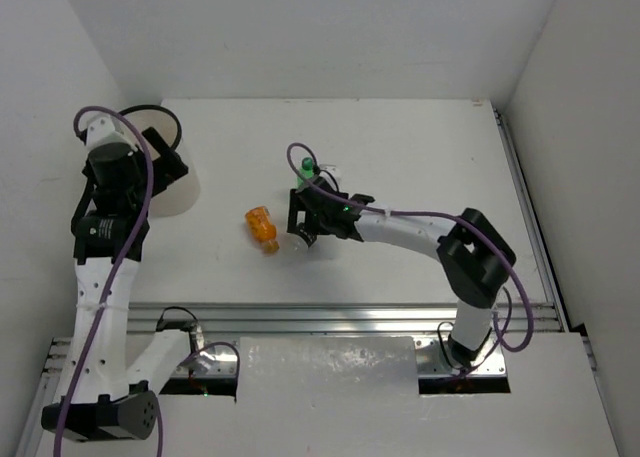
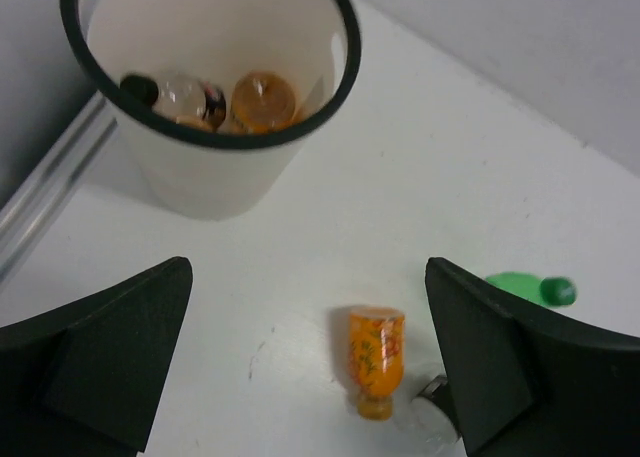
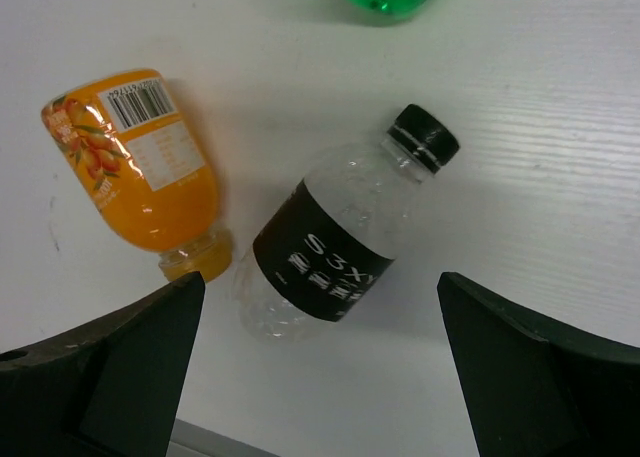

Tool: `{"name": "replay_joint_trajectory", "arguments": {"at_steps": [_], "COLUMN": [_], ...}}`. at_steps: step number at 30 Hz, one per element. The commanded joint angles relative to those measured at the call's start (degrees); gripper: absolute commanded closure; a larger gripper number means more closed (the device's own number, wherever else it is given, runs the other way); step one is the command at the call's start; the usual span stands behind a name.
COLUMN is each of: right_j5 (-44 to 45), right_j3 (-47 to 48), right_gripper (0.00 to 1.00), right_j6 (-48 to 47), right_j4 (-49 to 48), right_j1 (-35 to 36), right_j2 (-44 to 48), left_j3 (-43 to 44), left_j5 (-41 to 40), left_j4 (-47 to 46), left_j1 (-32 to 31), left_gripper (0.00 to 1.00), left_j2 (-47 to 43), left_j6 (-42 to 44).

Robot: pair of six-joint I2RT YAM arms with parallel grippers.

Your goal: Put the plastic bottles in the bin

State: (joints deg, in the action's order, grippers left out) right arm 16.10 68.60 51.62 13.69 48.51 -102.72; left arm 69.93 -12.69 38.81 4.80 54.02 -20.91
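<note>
The white bin point(image 2: 210, 172) with a black rim stands at the table's left and holds an orange bottle point(image 2: 262, 101) and a clear black-capped bottle point(image 2: 180, 95). My left gripper point(image 2: 310, 367) is open and empty, above the table beside the bin point(image 1: 190, 192). An orange bottle point(image 1: 262, 228), a clear dark-labelled bottle point(image 3: 340, 247) and a green bottle point(image 1: 306, 172) lie mid-table. My right gripper point(image 3: 320, 377) is open just above the clear bottle, its fingers either side of it, not touching. The orange bottle point(image 3: 140, 172) lies close to its left.
A metal rail point(image 1: 340, 317) runs along the table's near edge. White walls enclose the table on the left, back and right. The right arm point(image 1: 420, 232) stretches across the middle towards the bottles.
</note>
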Motion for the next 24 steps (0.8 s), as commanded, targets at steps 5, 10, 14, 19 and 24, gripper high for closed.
{"name": "replay_joint_trajectory", "arguments": {"at_steps": [5,10,14,19,24], "right_j5": [7.7,3.8,8.0,3.2,-7.9], "right_j3": [8.7,-0.6,-18.6,-47.9,-58.1], "right_gripper": [0.03,0.57,0.76,0.79,0.81], "right_j6": [9.5,7.2,-8.4,-35.8,-45.8], "right_j4": [10.7,-2.4,-18.8,-52.3,-56.8], "right_j1": [3.1,3.3,7.1,12.5,12.6], "right_j2": [-10.7,-9.0,2.9,28.1,47.3], "left_j3": [-8.1,-9.5,-10.8,-15.9,-22.1], "left_j5": [5.9,16.8,32.1,40.3,38.5], "left_j4": [-3.6,-5.4,-9.4,-16.4,-26.7], "left_j1": [-0.8,-1.1,-3.3,-17.0,-33.8], "left_gripper": [0.00,0.00,0.00,0.00,0.00], "left_j2": [-1.5,-2.3,-4.1,-3.0,-2.6], "left_j6": [2.4,2.2,-0.8,-6.1,-13.1]}}
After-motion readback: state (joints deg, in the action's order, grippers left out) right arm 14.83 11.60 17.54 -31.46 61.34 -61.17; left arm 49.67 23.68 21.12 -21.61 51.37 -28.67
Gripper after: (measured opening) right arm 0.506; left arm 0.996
